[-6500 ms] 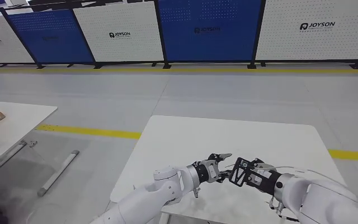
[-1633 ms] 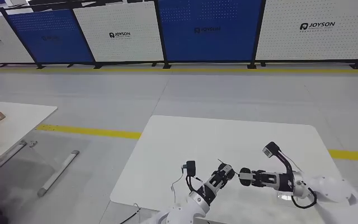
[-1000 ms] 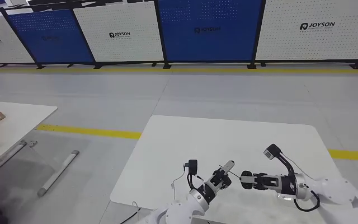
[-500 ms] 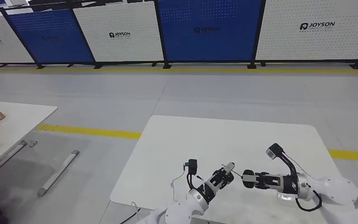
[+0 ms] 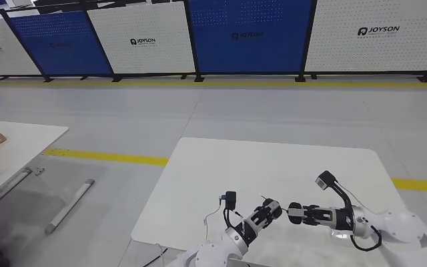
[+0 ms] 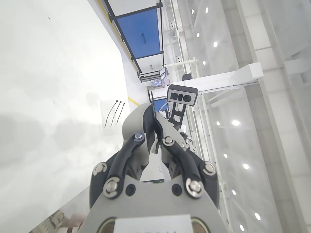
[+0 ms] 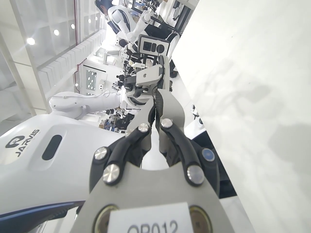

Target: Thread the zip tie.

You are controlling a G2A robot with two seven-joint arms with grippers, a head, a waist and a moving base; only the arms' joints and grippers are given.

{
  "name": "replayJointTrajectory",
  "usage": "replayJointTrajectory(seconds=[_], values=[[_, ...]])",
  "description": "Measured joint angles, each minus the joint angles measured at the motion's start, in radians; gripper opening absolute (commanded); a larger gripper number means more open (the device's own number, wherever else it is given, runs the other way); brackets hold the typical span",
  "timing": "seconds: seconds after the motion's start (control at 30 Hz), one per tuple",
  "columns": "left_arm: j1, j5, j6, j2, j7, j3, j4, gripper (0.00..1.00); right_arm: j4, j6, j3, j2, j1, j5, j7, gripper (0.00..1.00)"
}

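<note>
The step in hand, as I judge it, is the threading itself: the left gripper (image 5: pixel 273 209) and the right gripper (image 5: pixel 289 212) face each other tip to tip in the lower middle of the top view, just apart, above the near part of the white table (image 5: pixel 267 163). Both pincers are pinched narrow, with the pads pressed together in each wrist view. The zip tie being worked is thin but can be made out between the tips, so each one grips a part of it. By my judgement the tie sits in the small gap between the two tips, and runs on through the left one, with an end sticking out on the far side. To do this well, the tail and the slot of the head should lie on one line before any push. The advance should then be short and slow, made by one arm while the other holds steady, with the grip close to the tail's end so the strap does not bow. A tail that slides past the slot calls for a small turn of the wrist, not more force. Counted: two grippers; three spare zip ties (image 6: pixel 114 113) side by side on the table beyond the left gripper, well apart from the tips; and two tables, the second table (image 5: pixel 27 140) at the left edge of the top view
</note>
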Motion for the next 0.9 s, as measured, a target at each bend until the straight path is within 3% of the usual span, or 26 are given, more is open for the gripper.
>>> replayJointTrajectory(seconds=[0.1,0.17,0.23,0.27,0.3,0.6,0.63,0.67,0.8,0.9], values=[[0.006,0.001,-0.003,-0.001,-0.003,-0.005,-0.004,0.11,0.001,0.001,0.001,-0.002,-0.001,-0.003,0.002,0.0],[0.009,0.001,-0.004,-0.001,-0.003,-0.009,-0.006,0.18,0.002,0.002,0.002,-0.003,-0.001,-0.006,0.004,0.0],[0.012,0.0,-0.005,-0.002,-0.003,-0.013,-0.008,0.13,0.002,0.003,0.003,-0.004,-0.001,-0.009,0.006,0.0],[0.013,0.0,-0.005,-0.002,-0.004,-0.014,-0.009,0.03,0.002,0.004,0.003,-0.005,-0.001,-0.009,0.007,0.0],[0.014,0.001,-0.006,-0.003,-0.004,-0.015,-0.01,0.0,0.003,0.004,0.003,-0.005,-0.001,-0.01,0.007,0.0],[0.02,0.011,-0.006,-0.007,-0.01,-0.023,-0.011,0.0,-0.002,0.009,0.013,-0.009,-0.006,-0.017,0.012,0.0],[0.02,0.015,-0.005,-0.007,-0.01,-0.023,-0.011,0.0,-0.004,0.01,0.014,-0.009,-0.007,-0.017,0.013,0.31],[0.021,0.017,-0.005,-0.007,-0.01,-0.024,-0.011,0.0,-0.005,0.012,0.016,-0.009,-0.008,-0.016,0.015,1.0],[0.027,0.019,-0.009,-0.01,-0.002,-0.027,-0.012,0.0,-0.006,0.007,0.031,-0.009,-0.014,0.01,0.026,1.0],[0.036,-0.011,-0.01,-0.015,0.044,-0.034,-0.019,0.0,-0.001,-0.015,0.062,-0.005,-0.034,0.038,0.027,1.0]])
